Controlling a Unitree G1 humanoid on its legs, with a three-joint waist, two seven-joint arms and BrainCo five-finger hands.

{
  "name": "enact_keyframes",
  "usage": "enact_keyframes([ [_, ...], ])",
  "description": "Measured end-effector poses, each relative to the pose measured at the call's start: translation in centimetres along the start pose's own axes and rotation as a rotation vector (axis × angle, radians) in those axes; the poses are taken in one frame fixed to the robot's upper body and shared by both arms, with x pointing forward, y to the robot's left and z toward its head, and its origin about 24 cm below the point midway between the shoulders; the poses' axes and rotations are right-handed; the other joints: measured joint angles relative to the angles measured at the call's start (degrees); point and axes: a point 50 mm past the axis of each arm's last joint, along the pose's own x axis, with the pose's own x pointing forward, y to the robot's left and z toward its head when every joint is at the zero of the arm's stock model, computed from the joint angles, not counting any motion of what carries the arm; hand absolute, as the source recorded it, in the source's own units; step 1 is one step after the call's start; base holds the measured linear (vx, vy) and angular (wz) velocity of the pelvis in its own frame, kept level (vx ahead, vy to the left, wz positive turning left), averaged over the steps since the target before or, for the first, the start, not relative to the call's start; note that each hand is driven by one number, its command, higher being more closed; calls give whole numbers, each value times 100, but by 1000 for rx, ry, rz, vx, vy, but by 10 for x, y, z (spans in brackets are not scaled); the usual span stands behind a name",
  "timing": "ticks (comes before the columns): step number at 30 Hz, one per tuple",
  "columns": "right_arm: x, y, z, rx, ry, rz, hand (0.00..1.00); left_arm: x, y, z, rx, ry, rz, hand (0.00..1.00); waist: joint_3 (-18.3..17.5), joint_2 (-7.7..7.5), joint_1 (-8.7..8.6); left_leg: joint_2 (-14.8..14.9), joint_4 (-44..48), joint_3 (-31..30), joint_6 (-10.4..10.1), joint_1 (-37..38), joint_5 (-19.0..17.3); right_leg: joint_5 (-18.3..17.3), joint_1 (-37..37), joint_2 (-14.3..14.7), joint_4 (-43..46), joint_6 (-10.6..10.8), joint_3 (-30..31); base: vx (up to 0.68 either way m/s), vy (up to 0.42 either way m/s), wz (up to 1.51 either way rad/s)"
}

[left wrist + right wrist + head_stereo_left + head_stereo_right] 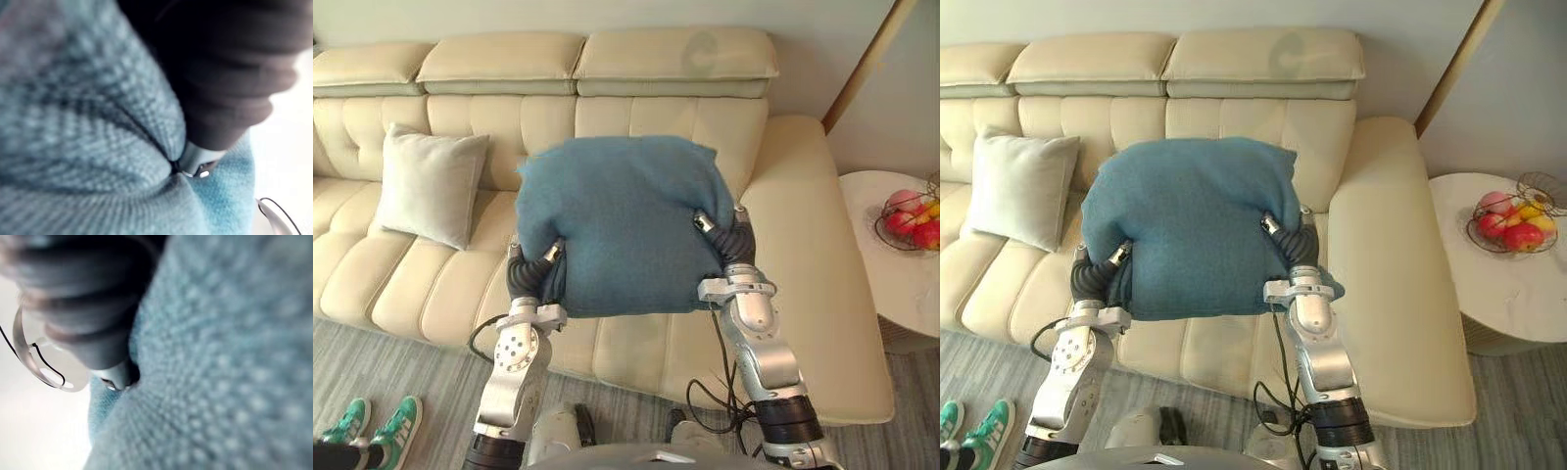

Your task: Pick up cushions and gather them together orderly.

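Left eye view: blue cushion [622, 225] is up between left hand [536, 272] and right hand [734, 240], over the sofa [803, 294]; both grip it.

Bare sofa seat [411, 284] lies open left of the left hand [548, 257] up to the grey cushion [429, 186]; beyond the right hand [705, 223] stands a side table [891, 284].

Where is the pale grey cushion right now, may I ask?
Left eye view: the pale grey cushion leans on the sofa backrest, left of the blue cushion.
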Motion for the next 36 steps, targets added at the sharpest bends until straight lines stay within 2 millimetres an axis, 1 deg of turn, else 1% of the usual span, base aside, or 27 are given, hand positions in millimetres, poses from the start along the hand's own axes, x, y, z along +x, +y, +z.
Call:
enact_keyframes([
  [1, -1, 0, 2, 2, -9, -1, 100, -1, -1, -1, -5, 5, 1, 100, 23, 185, 28, 79, -469, -429, -375, 150, 490, -98, -11, 148, 66, 153, 181, 197, 428, -68],
  [2, -10, 2, -5, 43, 24, -22, 100, 0, 3, -5, 20, 22, -1, 100, 4, -20, -32, -227, -468, -709, -489, 247, 484, -209, -59, -19, 40, 133, 530, 174, 236, -63],
  [3, -13, 3, -6, 72, 31, -27, 100, -1, 5, -4, 27, 18, 2, 100, -29, -86, 32, -434, -421, -1182, -700, 309, 115, -210, -197, -149, 93, 294, 811, 188, 233, -48],
  [4, -14, 4, -8, 84, 40, -30, 100, -2, 6, -5, 31, 24, 4, 100, -10, -90, 20, -536, -253, -968, -433, 269, 25, -138, -213, -277, 73, 430, 987, 155, 142, -76],
  [6, -16, 10, -12, 98, 62, -12, 100, -9, 12, -7, 34, 37, 24, 100, -9, -110, 108, -554, -90, -572, -221, 344, -121, 90, -221, -325, -123, 473, 1369, 81, 212, -89],
  [7, -18, 13, -13, 106, 69, 2, 100, -14, 15, -6, 34, 39, 35, 100, -17, -142, 118, -537, 0, -408, -147, 353, -244, 233, -216, -323, -282, 526, 1573, 57, 202, -115],
  [8, -19, 16, -13, 113, 73, 8, 100, -18, 17, -5, 34, 40, 41, 100, -27, -232, 135, -533, 35, -183, -127, 358, -346, 329, -284, -325, -440, 533, 1826, 30, 144, -104],
  [9, -19, 17, -13, 118, 73, 8, 100, -19, 18, -5, 36, 40, 43, 100, -24, -281, 136, -522, 59, -68, -119, 357, -386, 357, -340, -325, -478, 544, 1950, 9, 92, -105],
  [11, -19, 18, -14, 126, 74, 9, 100, -21, 19, -5, 41, 42, 45, 100, -23, -443, 88, -473, 172, 302, -86, 356, -572, 444, -587, -282, -514, 482, 2452, -16, 65, -103],
  [12, -19, 18, -14, 126, 74, 10, 100, -21, 20, -5, 42, 42, 46, 100, -33, -473, 88, -455, 205, 387, -81, 356, -625, 490, -642, -268, -530, 470, 2547, -16, 71, -100],
  [13, -19, 19, -14, 127, 74, 12, 100, -21, 21, -5, 44, 43, 49, 100, -57, -525, 75, -441, 256, 528, -68, 356, -708, 587, -725, -243, -582, 464, 2743, -1, 63, -115],
  [14, -19, 20, -13, 127, 74, 17, 100, -22, 23, -5, 45, 44, 58, 100, -82, -573, 38, -415, 306, 727, -28, 371, -800, 793, -818, -206, -681, 452, 2966, 5, 75, -130],
  [15, -19, 20, -14, 128, 75, 22, 100, -22, 24, -5, 47, 45, 63, 100, -81, -573, -18, -367, 343, 879, -18, 394, -861, 994, -857, -167, -779, 452, 3055, 5, 66, -110],
  [16, -19, 20, -14, 128, 75, 23, 100, -22, 25, -5, 48, 43, 64, 100, -81, -573, -34, -353, 371, 935, -11, 400, -895, 1077, -881, -152, -816, 456, 3092, -2, 71, -90],
  [17, -19, 20, -14, 128, 75, 26, 100, -21, 25, -5, 48, 43, 57, 100, -84, -578, -86, -344, 391, 1001, 14, 408, -964, 1233, -919, -140, -918, 458, 3084, -5, 70, -67],
  [20, -19, 20, -14, 126, 77, 28, 100, -21, 24, -6, 50, 46, 53, 100, -84, -577, -148, -358, 433, 1029, 49, 405, -1013, 1329, -974, -142, -942, 467, 3069, -2, 52, -32],
  [23, -20, 20, -17, 124, 91, 30, 100, -22, 25, -7, 62, 49, 54, 100, -85, -576, -98, -359, 427, 1020, 55, 398, -1011, 1331, -977, -146, -946, 468, 3052, -1, 13, -1],
  [25, -19, 20, -24, 118, 118, 34, 100, -21, 26, -10, 68, 62, 59, 100, -92, -566, -39, -362, 380, 1009, 55, 375, -977, 1330, -1001, -148, -961, 468, 3010, -12, -8, 3],
  [27, -16, 24, -34, 111, 153, 48, 100, -19, 31, -13, 98, 70, 72, 100, -104, -559, -31, -360, 361, 964, 39, 247, -923, 1331, -1097, -153, -979, 468, 2897, -42, -32, 9],
  [29, -8, 31, -39, 104, 169, 75, 100, -14, 35, -14, 110, 68, 89, 100, -104, -547, -11, -358, 374, 957, 32, -35, -834, 1357, -1351, -164, -994, 489, 2817, -57, -53, 5],
  [30, -3, 36, -41, 100, 175, 92, 100, -9, 37, -15, 122, 66, 99, 100, -92, -520, -6, -352, 371, 915, 19, -210, -764, 1453, -1474, -166, -1058, 500, 2746, -65, -63, 12],
  [32, 3, 40, -43, 92, 180, 97, 100, 1, 37, -17, 141, 69, 110, 100, -62, -469, 13, -344, 357, 826, 7, -393, -643, 1568, -1598, -160, -1115, 499, 2641, -72, -64, 23],
  [33, 6, 42, -42, 89, 177, 98, 100, 7, 36, -16, 147, 67, 122, 100, -32, -440, 40, -335, 306, 779, 1, -446, -573, 1621, -1624, -154, -1138, 494, 2578, -75, -63, 21],
  [35, 9, 48, -40, 81, 168, 104, 100, 13, 37, -16, 156, 61, 141, 100, -18, -429, 106, -332, 195, 757, -6, -458, -496, 1658, -1642, -152, -1158, 467, 2532, -93, -49, 14],
  [36, 14, 53, -34, 79, 139, 112, 100, 20, 36, -9, 164, 29, 150, 100, -4, -424, 150, -334, 159, 722, -5, -568, -426, 1665, -1736, -156, -1144, 459, 2441, -108, -41, 15],
])
